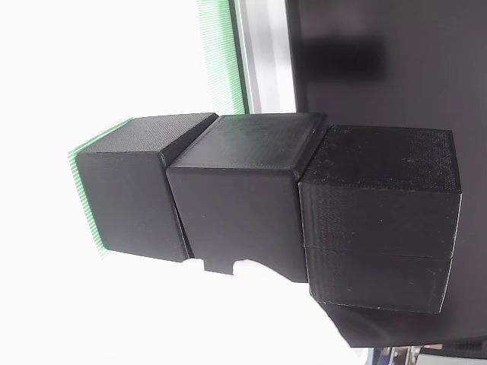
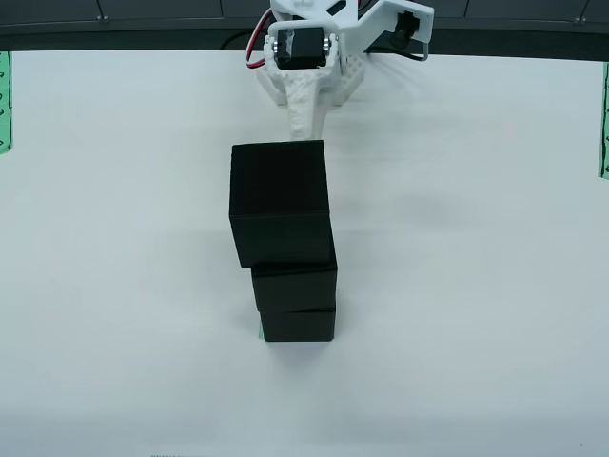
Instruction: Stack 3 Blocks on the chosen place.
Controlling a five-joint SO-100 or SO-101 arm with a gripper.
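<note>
While you look from above: three black cubes stand stacked on the white worktop
Top cube: nearest that camera, sitting slightly askew
Middle cube: beneath it
Bottom cube: on the green-striped patch, a sliver showing at its left edge
Sideways close view: stack lies across your frame, ridged cube rightmost, smoother cube in the middle, last cube touching the patch
Arm: white, behind the stack, its gripper right up against it
Jaws: you cannot tell how far open they are

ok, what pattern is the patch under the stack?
Fine green-and-white stripes on the patch, clearest in the close side view.
</note>
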